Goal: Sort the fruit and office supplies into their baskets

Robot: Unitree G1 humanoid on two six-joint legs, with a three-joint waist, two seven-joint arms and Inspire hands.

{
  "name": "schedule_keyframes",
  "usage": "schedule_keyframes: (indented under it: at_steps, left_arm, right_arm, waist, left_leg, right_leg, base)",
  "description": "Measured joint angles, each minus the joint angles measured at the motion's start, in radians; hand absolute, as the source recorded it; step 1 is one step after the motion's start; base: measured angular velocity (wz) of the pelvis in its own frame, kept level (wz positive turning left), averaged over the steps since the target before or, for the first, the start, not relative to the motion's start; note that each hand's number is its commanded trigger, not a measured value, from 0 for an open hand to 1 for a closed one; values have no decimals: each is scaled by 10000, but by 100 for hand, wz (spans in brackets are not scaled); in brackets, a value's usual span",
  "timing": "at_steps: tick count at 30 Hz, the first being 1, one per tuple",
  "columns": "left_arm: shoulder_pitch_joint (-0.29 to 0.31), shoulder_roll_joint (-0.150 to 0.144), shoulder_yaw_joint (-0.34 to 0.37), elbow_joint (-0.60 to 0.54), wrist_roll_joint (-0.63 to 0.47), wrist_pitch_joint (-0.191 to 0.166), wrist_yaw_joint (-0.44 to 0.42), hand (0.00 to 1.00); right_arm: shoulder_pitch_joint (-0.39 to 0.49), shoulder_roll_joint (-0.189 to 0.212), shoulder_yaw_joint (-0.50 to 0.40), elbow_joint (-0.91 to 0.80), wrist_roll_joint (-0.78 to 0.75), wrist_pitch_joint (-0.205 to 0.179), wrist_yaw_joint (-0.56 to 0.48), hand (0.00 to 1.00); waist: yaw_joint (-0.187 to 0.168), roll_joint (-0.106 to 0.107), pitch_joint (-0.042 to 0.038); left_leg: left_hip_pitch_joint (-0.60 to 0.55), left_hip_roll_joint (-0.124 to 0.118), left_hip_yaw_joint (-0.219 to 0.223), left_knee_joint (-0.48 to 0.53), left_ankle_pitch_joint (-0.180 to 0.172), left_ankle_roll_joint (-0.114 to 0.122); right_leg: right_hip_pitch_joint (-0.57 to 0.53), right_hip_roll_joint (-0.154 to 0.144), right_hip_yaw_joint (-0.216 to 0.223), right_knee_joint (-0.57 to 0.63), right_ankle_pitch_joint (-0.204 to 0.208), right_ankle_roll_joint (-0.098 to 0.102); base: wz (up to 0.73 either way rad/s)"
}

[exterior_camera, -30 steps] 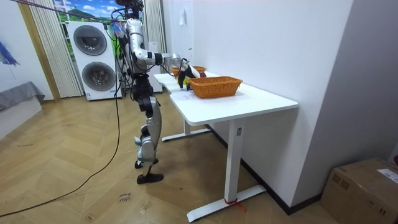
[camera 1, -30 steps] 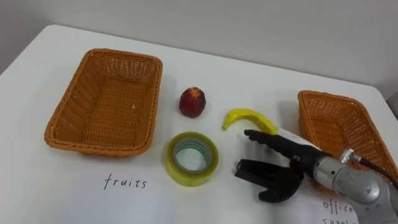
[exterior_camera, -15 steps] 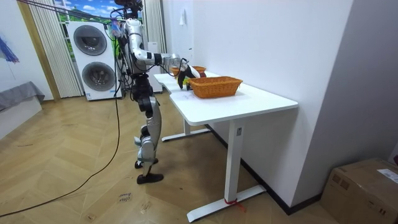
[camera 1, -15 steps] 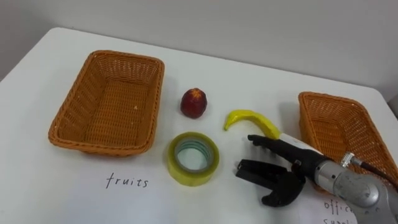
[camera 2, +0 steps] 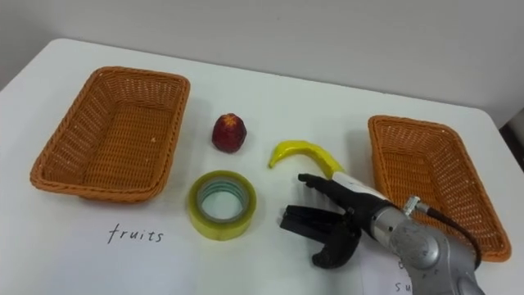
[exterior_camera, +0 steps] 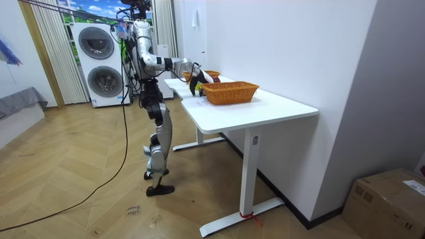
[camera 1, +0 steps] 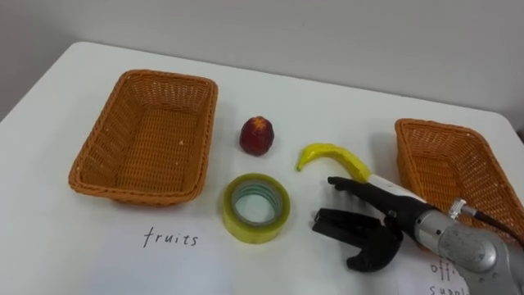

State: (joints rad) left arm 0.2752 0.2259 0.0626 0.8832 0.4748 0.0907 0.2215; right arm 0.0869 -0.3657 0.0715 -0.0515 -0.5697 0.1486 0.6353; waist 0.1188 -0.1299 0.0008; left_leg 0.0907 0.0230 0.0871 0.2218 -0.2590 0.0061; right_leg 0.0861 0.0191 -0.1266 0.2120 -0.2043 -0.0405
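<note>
Reaching hand: your right hand (camera 1: 383, 232) is open, holding nothing.
Tape roll (camera 1: 246, 230): flat, near, to that hand's left.
Banana (camera 1: 332, 156): just beyond the hand, lying crosswise.

Two orange wicker baskets sitting open side up on white desk (camera 1: 344, 106), well apart: left basket (camera 1: 106, 139), right basket (camera 1: 446, 168). Between them, red round fruit (camera 1: 256, 136) sitting on desk, just beside left basket's right wall. Yellow banana (camera 1: 332, 156) lying flat to fruit's right, arch curving away from robot. Yellow-green tape roll (camera 1: 256, 207) lying flat, hole facing up, nearer robot than fruit, near left basket's front right corner.
</note>
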Motion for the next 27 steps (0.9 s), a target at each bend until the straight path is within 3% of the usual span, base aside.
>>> schedule_keyframes:
  at_steps: [6,11,27]
  left_arm:
    - [-11,-4,-82,-2,-1,139,3,0]
    - [1,-5,-88,-256,2,244,6,0]
    - [-83,3,-359,-705,10,582,36,0]
  right_arm:
    - [-166,0,328,3,-352,346,3,0]
    - [-183,8,587,-96,-771,668,40,0]
    - [-195,205,828,-356,-1802,1167,497,0]
  waist:
    - [76,-120,15]
    - [214,-266,-47]
    - [233,-230,-53]
  left_leg:
    - [4,-1,-17,13,-1,1]
    - [8,-3,-20,9,-1,1]
    - [14,6,-78,12,5,12]
  right_leg:
    - [-17,1,-7,45,0,0]
    - [-10,6,-3,-73,10,-3]
    - [12,3,-116,-67,93,9]
  base:
    - [0]
    - [0]
    - [0]
